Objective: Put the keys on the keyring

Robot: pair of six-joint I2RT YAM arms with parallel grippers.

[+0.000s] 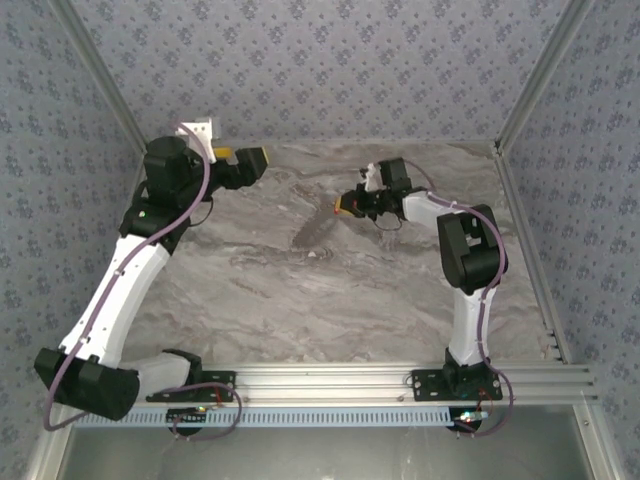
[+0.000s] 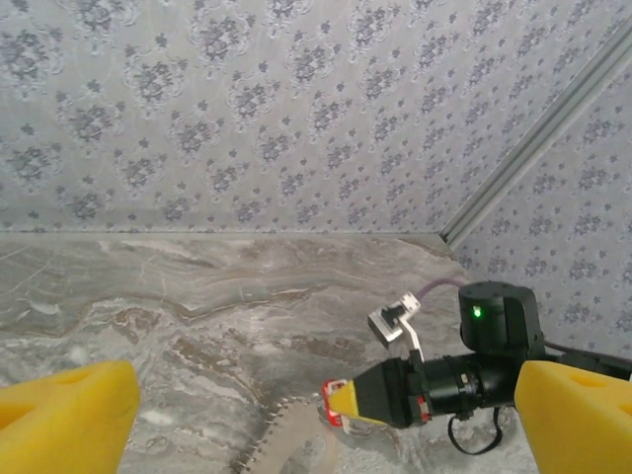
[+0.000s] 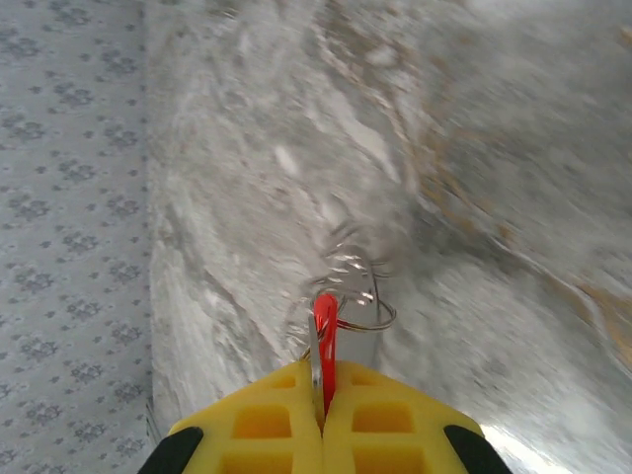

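Two grippers are hovering over the marble table [image 1: 300, 290]. The left gripper [image 1: 252, 160], at 10 o'clock in the top view, is holding its yellow fingers [image 2: 69, 415] wide apart. The right gripper [image 1: 348, 205], at 1 o'clock, is pinching the keys [image 3: 324, 321], with the keyring [image 3: 375, 326] touching the red tip.

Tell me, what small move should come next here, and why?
Probably the right hand should open and let go of the keys. The right hand is shut on the red key, and the thin loop sits right at the key's tip, while the left hand is open and well apart. Whether the key is threaded yet is hard to tell.
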